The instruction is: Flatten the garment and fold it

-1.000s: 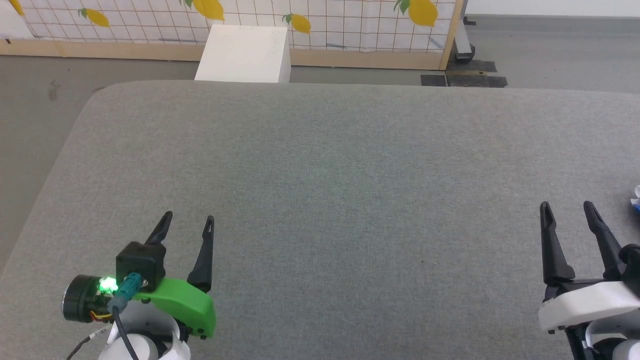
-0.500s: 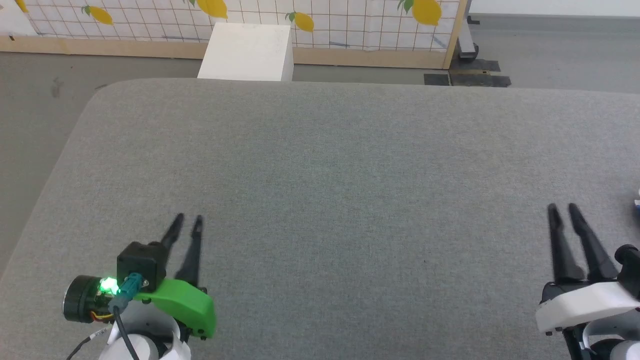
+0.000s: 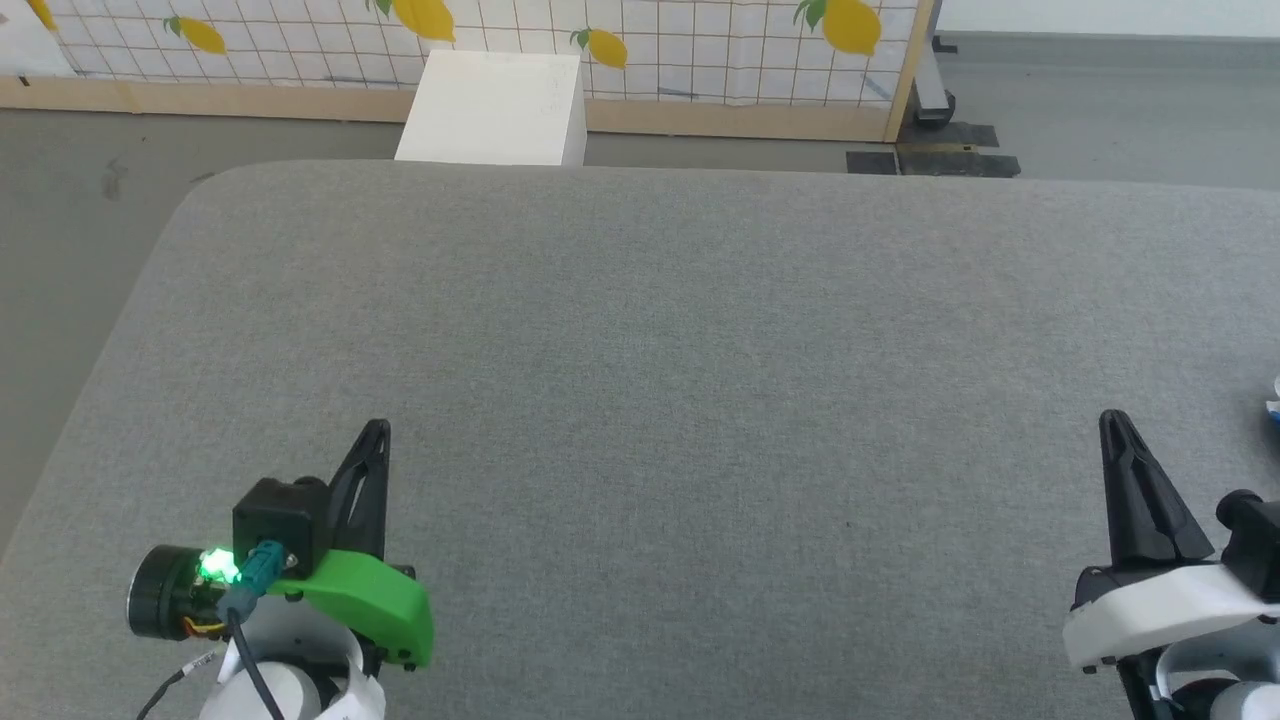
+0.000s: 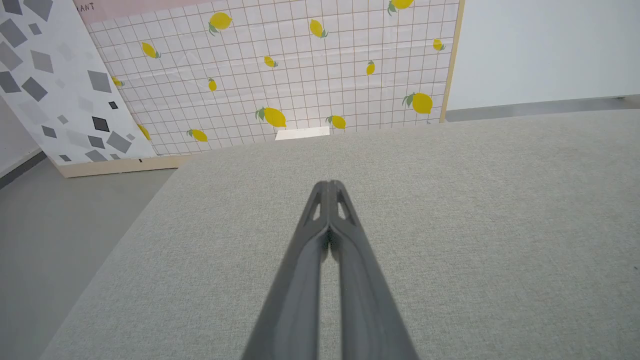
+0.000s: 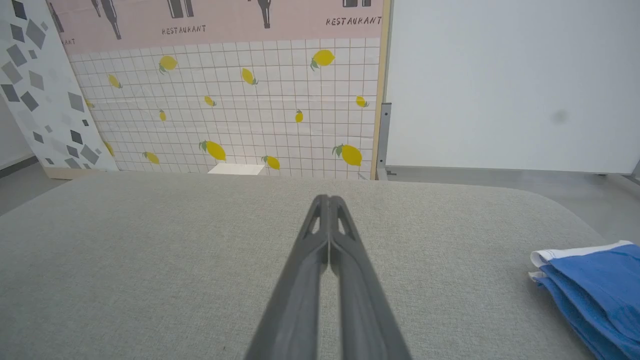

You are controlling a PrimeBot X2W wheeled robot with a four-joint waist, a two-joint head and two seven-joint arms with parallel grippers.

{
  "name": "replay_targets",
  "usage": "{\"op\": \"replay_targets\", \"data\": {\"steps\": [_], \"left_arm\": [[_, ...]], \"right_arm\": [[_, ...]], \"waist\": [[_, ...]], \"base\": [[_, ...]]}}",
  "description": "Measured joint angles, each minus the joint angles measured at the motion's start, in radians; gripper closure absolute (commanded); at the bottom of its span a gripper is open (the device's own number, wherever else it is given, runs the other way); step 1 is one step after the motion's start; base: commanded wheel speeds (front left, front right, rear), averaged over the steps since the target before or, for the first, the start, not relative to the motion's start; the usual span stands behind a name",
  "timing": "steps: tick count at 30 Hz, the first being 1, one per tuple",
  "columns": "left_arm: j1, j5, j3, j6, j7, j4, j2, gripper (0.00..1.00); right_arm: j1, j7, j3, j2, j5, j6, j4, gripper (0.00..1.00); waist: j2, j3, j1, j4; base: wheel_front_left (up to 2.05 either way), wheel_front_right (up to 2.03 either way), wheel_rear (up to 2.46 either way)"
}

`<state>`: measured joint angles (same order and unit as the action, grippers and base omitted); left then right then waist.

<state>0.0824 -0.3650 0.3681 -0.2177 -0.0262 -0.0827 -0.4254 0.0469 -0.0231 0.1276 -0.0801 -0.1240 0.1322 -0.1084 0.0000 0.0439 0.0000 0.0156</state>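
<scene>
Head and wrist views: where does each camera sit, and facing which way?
Head view: on the head, looking down at the grey table; left tool and right tool show, shut.
Left wrist view: on the left wrist, facing along that shut tool toward the lemon screen.
Right wrist view: likewise, right wrist; blue garment at lower right.
Both wrist views share table and screen.

Grey table (image 3: 640,350) open across middle, free passage; garment (image 5: 595,290) at right edge; white box (image 3: 490,110) beyond far edge

Garment (image 5: 600,292) mostly cut off at rt edge.
</scene>
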Motion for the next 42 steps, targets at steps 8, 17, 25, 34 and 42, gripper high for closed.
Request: {"op": "replay_targets", "data": {"steps": [8, 17, 25, 34, 42], "left_arm": [[0.0, 0.025, -0.025, 0.015, 0.003, 0.005, 0.026, 1.0], [-0.01, 0.054, -0.06, 0.034, 0.005, 0.012, 0.062, 1.0], [-0.011, 0.086, -0.086, 0.051, 0.008, 0.017, 0.088, 1.0], [-0.019, 0.103, -0.114, 0.068, 0.009, 0.025, 0.117, 1.0], [-0.022, 0.139, -0.139, 0.084, 0.012, 0.031, 0.145, 1.0]], "right_arm": [[0.0, 0.001, -0.008, 0.001, 0.004, 0.0, 0.007, 1.0], [-0.001, 0.003, -0.021, 0.003, 0.017, 0.0, 0.016, 1.0], [-0.004, 0.006, -0.03, 0.005, 0.024, 0.0, 0.026, 1.0], [-0.005, 0.007, -0.04, 0.008, 0.037, 0.0, 0.033, 1.0], [-0.005, 0.009, -0.049, 0.009, 0.046, 0.0, 0.041, 1.0]], "waist": [[0.0, -0.003, 0.0, -0.001], [0.0, -0.007, 0.0, -0.003], [0.0, -0.011, 0.0, -0.004], [0.0, -0.014, 0.0, -0.005], [0.0, -0.017, 0.0, -0.006]], "base": [[0.0, 0.0, 0.0], [0.0, 0.0, 0.0], [0.0, 0.0, 0.0], [0.0, 0.0, 0.0], [0.0, 0.0, 0.0]]}}
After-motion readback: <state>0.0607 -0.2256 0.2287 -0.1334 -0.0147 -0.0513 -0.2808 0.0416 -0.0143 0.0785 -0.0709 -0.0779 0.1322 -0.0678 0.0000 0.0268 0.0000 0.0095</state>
